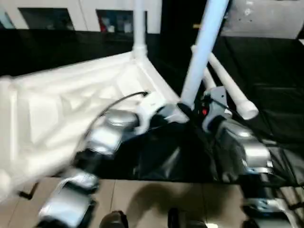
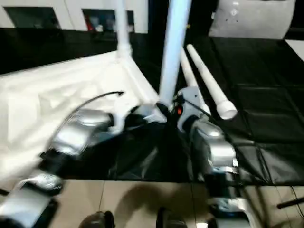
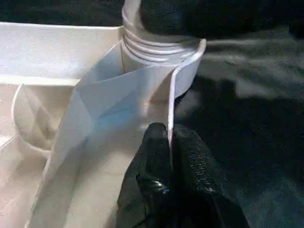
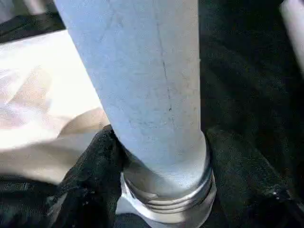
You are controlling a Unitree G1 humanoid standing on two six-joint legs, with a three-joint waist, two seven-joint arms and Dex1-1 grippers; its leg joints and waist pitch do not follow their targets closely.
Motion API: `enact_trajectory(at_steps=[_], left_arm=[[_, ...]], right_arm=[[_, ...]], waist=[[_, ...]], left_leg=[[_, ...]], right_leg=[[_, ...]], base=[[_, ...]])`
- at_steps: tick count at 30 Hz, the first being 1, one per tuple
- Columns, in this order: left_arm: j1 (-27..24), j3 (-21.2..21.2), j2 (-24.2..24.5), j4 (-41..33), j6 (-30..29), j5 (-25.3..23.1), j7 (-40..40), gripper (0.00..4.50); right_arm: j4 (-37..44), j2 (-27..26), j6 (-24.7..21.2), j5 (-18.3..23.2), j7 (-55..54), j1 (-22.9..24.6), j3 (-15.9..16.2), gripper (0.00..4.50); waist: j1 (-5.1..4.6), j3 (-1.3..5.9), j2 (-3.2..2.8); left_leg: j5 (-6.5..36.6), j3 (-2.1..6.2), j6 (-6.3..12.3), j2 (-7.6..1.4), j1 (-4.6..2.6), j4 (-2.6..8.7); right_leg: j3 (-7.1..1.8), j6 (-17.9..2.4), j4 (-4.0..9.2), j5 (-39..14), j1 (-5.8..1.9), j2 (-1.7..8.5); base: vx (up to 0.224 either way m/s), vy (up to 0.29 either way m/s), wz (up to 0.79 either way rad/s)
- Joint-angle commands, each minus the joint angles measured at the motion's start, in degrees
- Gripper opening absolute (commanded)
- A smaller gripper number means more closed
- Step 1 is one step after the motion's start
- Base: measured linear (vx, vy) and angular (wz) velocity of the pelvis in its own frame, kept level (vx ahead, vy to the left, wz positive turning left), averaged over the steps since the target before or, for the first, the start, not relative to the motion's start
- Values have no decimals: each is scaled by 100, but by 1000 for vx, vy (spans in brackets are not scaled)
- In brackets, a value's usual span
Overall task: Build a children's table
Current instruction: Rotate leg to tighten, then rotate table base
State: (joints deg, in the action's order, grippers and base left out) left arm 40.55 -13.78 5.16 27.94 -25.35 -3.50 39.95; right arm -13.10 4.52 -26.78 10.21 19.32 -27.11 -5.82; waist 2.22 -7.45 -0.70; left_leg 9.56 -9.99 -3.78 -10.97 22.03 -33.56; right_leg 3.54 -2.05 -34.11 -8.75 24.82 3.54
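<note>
Black cloth covers the bench (image 1: 266, 71). Ribbed white plastic tabletop (image 1: 71, 109) lies underside-up, its thin rim pinched in the closed left pincer (image 3: 169, 142). Beside it, the right pincer (image 4: 161, 156) clasps a smooth tapered leg (image 2: 173, 52); two loose legs (image 2: 209, 80) lie beyond.

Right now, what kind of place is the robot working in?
Probably an indoor lab or workshop: the white table top and spare legs lie on a black cover, with pale cabinets behind.

Black table cover (image 1: 266, 71) over the work surface, pale tiled floor (image 1: 156, 199) below, white cabinets (image 1: 85, 12) behind.
</note>
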Motion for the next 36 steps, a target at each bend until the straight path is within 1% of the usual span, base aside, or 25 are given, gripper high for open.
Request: enact_trajectory(at_steps=[1,2,4,5,6,8,9,11,12,14,15,17,19,20,21,24,26,27,28,30,31,32,33,34,36], left_arm=[[283,466,-422,-147,334,306,-676,0],[293,394,-463,-154,467,310,-604,0],[292,360,-455,-144,506,300,-562,0],[293,338,-449,-112,579,279,-525,0],[296,316,-440,-61,655,268,-488,0],[316,277,-378,85,810,235,-416,0],[320,268,-364,118,837,229,-406,0],[328,269,-345,150,891,222,-395,0],[341,336,-303,245,1108,287,-303,0],[344,384,-291,287,1219,345,-246,0],[307,529,-286,208,1255,572,-38,0],[278,675,-298,122,1256,759,53,55],[217,807,-298,-37,1179,931,108,58],[174,843,-267,-124,1305,901,-7,66],[112,904,-219,-266,1265,907,-96,76],[47,948,-136,-414,1219,874,-186,84],[-87,1059,296,-715,884,626,-397,84],[-138,1052,451,-810,736,533,-412,84],[-201,1054,646,-916,655,427,-413,84],[-256,1061,773,-1001,621,378,-413,84],[-311,1123,933,-1122,464,316,-469,84],[-311,1123,933,-1122,464,316,-469,84],[-447,1228,1403,-1385,186,68,-534,69],[-550,1246,1842,-1523,39,-239,-540,69],[-672,1239,2336,-1661,-140,-553,-598,51]], right_arm=[[-242,-437,-87,129,9,173,377,271],[-241,-457,62,73,-151,190,324,271],[-223,-457,83,73,-183,198,297,308],[-195,-470,89,39,-230,201,259,311],[-166,-472,104,-7,-312,203,219,316],[-87,-389,206,-127,-437,228,194,339],[-44,-313,342,-192,-405,254,231,357],[-17,-266,414,-257,-433,276,253,361],[204,-130,505,-276,-401,379,223,383],[340,-82,493,-220,-351,433,174,401],[663,-11,488,-146,-328,552,61,406],[961,53,465,-107,-319,670,-13,422],[1279,55,450,-8,-332,810,-111,433],[1406,28,466,31,-386,868,-176,443],[1519,4,483,67,-430,931,-228,448],[1599,7,495,73,-483,992,-248,450],[1721,164,113,152,-206,1141,37,450],[1764,221,-3,155,-97,1188,156,450],[1785,308,-113,126,60,1229,332,450],[1827,364,-190,108,161,1269,446,450],[1850,436,-305,95,294,1302,587,450],[1850,436,-305,95,294,1302,587,450],[1884,555,-508,73,487,1364,823,450],[1850,593,-601,58,564,1374,939,450],[1795,635,-623,3,588,1361,1076,450]], waist=[[41,559,98],[53,574,65],[57,589,71],[56,586,73],[63,588,35],[58,576,58],[64,569,52],[64,563,45],[62,566,124],[79,569,86],[75,572,109],[108,601,113],[129,600,99],[123,585,106],[126,584,90],[109,560,105],[67,546,102],[56,548,100],[32,548,94],[17,544,106],[11,537,90],[10,539,88],[9,540,114],[4,525,90],[-27,528,78]], left_leg=[[464,16,499,-106,-61,309],[357,17,581,-104,-40,301],[322,17,656,-100,-30,295],[332,14,684,-97,-25,293],[397,17,696,-99,-31,293],[498,8,659,-84,-33,299],[588,12,614,-94,-45,308],[692,17,547,-107,-49,317],[681,12,527,-99,-36,316],[657,15,547,-101,-44,318],[631,11,564,-101,-34,316],[481,11,612,-103,-28,302],[383,10,708,-135,-27,289],[470,6,726,-131,-30,296],[514,10,723,-130,-32,295],[714,2,624,-114,-45,310],[765,28,516,-113,-15,331],[799,15,505,-103,-31,323],[812,23,464,-106,-36,327],[804,32,421,-110,-29,331],[872,15,394,-117,-64,324],[868,29,375,-126,-58,329],[850,36,367,-149,-57,338],[832,53,363,-156,-40,354],[831,57,328,-144,-33,356]], right_leg=[[-265,-1051,388,-1099,-417,379],[-259,-1151,361,-859,-433,388],[-254,-1196,344,-679,-454,381],[-253,-1201,346,-663,-455,379],[-248,-1195,355,-744,-451,387],[-244,-1110,400,-990,-449,377],[-243,-1066,416,-1171,-440,383],[-240,-996,432,-1386,-434,391],[-236,-919,441,-1461,-446,383],[-246,-857,438,-1461,-431,383],[-245,-886,428,-1399,-435,384],[-252,-912,386,-1191,-439,388],[-249,-1104,351,-819,-422,391],[-240,-1121,356,-894,-411,384],[-239,-1103,364,-966,-418,391],[-234,-927,421,-1432,-411,383],[-228,-783,416,-1626,-433,367],[-231,-730,442,-1701,-411,356],[-231,-717,441,-1750,-406,354],[-228,-703,433,-1767,-414,353],[-242,-698,459,-1880,-366,360],[-239,-724,434,-1855,-381,359],[-242,-745,419,-1780,-376,359],[-242,-750,394,-1716,-377,366],[-244,-707,391,-1680,-378,354]], base=[[0,0,0],[0,0,0],[0,0,0],[0,0,0],[0,0,0],[0,0,0],[0,0,0],[0,0,0],[0,0,0],[0,0,0],[0,0,0],[0,0,0],[0,0,0],[0,0,0],[0,0,0],[0,0,0],[0,0,0],[0,0,0],[0,0,0],[0,0,0],[0,0,0],[0,0,0],[0,0,0],[0,0,0],[0,0,0]])
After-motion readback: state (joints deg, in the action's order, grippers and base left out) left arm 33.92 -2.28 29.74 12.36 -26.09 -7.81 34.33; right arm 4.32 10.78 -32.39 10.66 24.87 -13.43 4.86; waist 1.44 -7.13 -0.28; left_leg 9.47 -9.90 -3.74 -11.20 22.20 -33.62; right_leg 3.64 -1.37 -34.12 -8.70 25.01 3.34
